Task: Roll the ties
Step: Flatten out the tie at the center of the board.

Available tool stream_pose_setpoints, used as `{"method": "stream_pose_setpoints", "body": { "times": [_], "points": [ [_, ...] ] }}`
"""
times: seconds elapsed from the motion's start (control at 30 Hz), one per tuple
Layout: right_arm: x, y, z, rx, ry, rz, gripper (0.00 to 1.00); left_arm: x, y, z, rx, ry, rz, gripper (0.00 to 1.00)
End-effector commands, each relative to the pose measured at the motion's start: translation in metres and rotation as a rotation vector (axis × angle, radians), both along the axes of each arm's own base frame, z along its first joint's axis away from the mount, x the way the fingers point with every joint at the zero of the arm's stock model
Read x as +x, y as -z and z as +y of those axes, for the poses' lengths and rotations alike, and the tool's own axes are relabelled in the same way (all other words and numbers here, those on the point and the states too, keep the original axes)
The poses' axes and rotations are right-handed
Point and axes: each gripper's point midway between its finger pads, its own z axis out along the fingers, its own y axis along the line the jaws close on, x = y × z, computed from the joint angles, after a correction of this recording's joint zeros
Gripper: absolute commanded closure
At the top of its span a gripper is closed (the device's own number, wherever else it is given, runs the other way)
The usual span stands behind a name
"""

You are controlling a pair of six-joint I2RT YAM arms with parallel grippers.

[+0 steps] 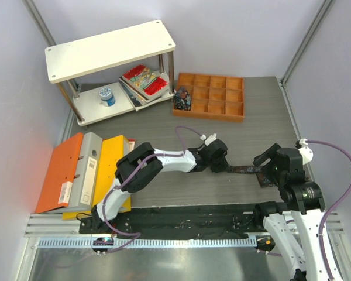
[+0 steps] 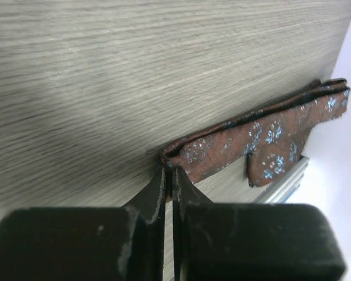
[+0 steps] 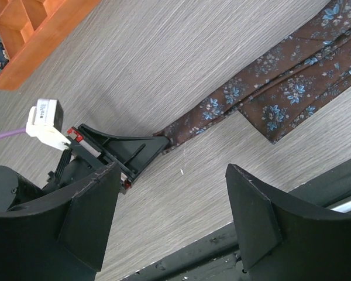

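Note:
A dark brown tie (image 1: 244, 170) with small blue flowers lies flat on the grey table between the two arms. In the left wrist view the tie (image 2: 251, 137) runs away to the upper right, folded over itself at its far end. My left gripper (image 2: 169, 175) is shut, its tips pinching the tie's narrow near end. From the right wrist the tie (image 3: 281, 88) crosses the upper right, and the left gripper (image 3: 126, 149) meets its end. My right gripper (image 3: 175, 205) hovers open over bare table short of the folded wide end, holding nothing. Seen from above, it (image 1: 268, 170) sits over the tie's right end.
An orange compartment tray (image 1: 216, 111) stands at the back, with patterned fabric (image 1: 182, 98) in its left cells. A white shelf (image 1: 111, 50) at back left holds red books (image 1: 145, 81) and a blue-white can (image 1: 107, 95). Binders (image 1: 82, 172) lie left. A black strip (image 1: 187, 219) lines the near edge.

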Motion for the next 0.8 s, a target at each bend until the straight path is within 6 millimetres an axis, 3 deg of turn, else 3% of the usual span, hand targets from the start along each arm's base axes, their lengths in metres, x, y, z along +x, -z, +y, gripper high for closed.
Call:
{"method": "stream_pose_setpoints", "body": {
  "times": [0.0,0.07,0.1,0.17,0.2,0.23,0.27,0.3,0.33,0.37,0.43,0.6,0.63,0.77],
  "points": [
    [0.008,-0.002,0.004,0.014,-0.01,-0.009,0.22,0.016,-0.044,0.029,0.046,-0.085,-0.093,1.0],
    [0.013,-0.007,0.007,0.025,-0.02,-0.011,0.21,0.019,-0.049,0.055,0.091,-0.119,-0.095,1.0],
    [0.018,-0.007,0.009,0.031,-0.019,0.002,0.21,0.028,-0.075,0.069,0.07,-0.152,-0.113,1.0],
    [0.022,-0.01,0.01,0.041,-0.014,0.003,0.21,0.03,-0.075,0.1,0.114,-0.182,-0.101,1.0],
    [0.026,-0.012,0.012,0.049,-0.015,-0.001,0.21,0.03,-0.093,0.112,0.095,-0.191,-0.121,1.0],
    [0.029,-0.011,0.013,0.056,-0.014,0.006,0.21,0.038,-0.098,0.127,0.1,-0.218,-0.126,1.0],
    [0.031,-0.008,0.014,0.066,-0.009,0.009,0.21,0.033,-0.088,0.144,0.143,-0.224,-0.109,1.0],
    [0.035,-0.008,0.017,0.079,-0.013,0.002,0.21,0.033,-0.089,0.156,0.155,-0.235,-0.112,1.0],
    [0.037,-0.006,0.018,0.088,-0.011,0.004,0.21,0.033,-0.103,0.166,0.141,-0.238,-0.133,1.0],
    [0.039,0.001,0.019,0.092,-0.009,0.02,0.21,0.033,-0.094,0.185,0.178,-0.253,-0.117,1.0],
    [0.042,0.011,0.021,0.106,-0.002,0.031,0.21,0.03,-0.106,0.202,0.168,-0.261,-0.133,1.0],
    [0.048,0.034,0.026,0.172,0.038,0.03,0.23,0.024,-0.109,0.252,0.249,-0.268,-0.163,1.0],
    [0.047,0.048,0.028,0.189,0.046,0.05,0.23,0.023,-0.112,0.257,0.255,-0.27,-0.173,1.0],
    [0.054,0.067,0.036,0.26,0.067,0.031,0.27,0.02,-0.119,0.284,0.315,-0.282,-0.202,1.0]
  ]
}}
